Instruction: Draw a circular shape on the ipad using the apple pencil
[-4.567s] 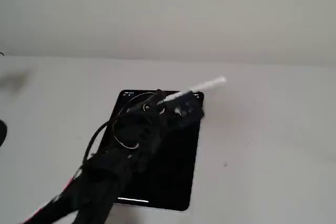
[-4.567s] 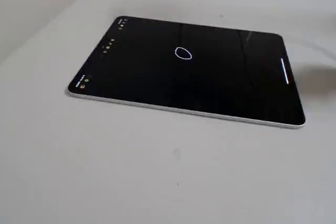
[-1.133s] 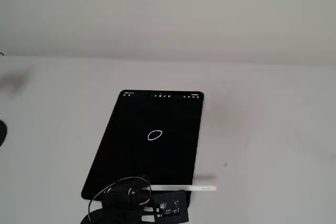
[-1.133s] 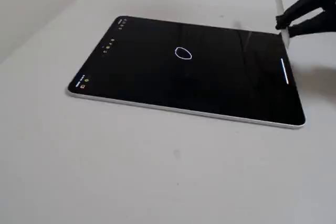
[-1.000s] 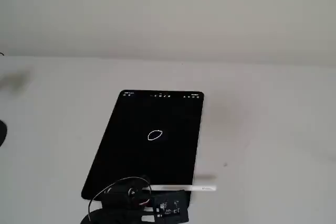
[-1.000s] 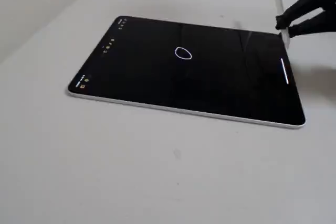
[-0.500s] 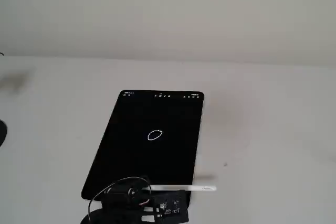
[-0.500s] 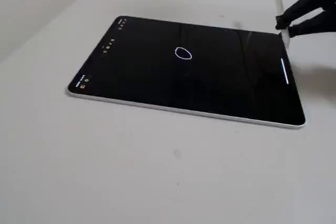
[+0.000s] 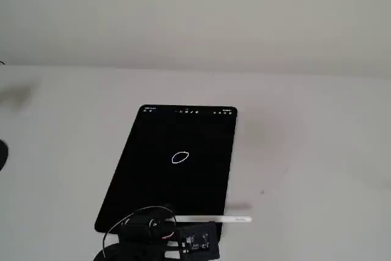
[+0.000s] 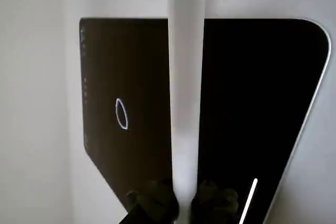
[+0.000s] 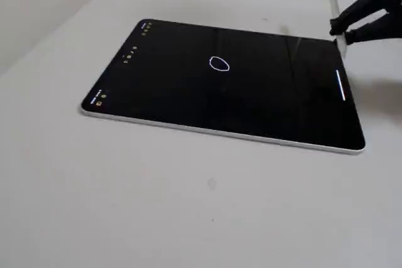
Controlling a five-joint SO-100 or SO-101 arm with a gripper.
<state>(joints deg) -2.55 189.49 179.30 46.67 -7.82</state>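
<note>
The desk [image 9: 317,151] is bare on all sides of the ipad [image 9: 159,181], so a gripper can pass freely on the left, on the right and behind its far short edge in a fixed view. The only obstacle stands at the near short edge: the gripper [image 11: 337,31] with its black fingers [image 11: 358,9] closed on the apple pencil [image 9: 211,218], which lies across that edge. The screen around the circular shape [image 11: 218,63] is open, nothing stands over it
</note>
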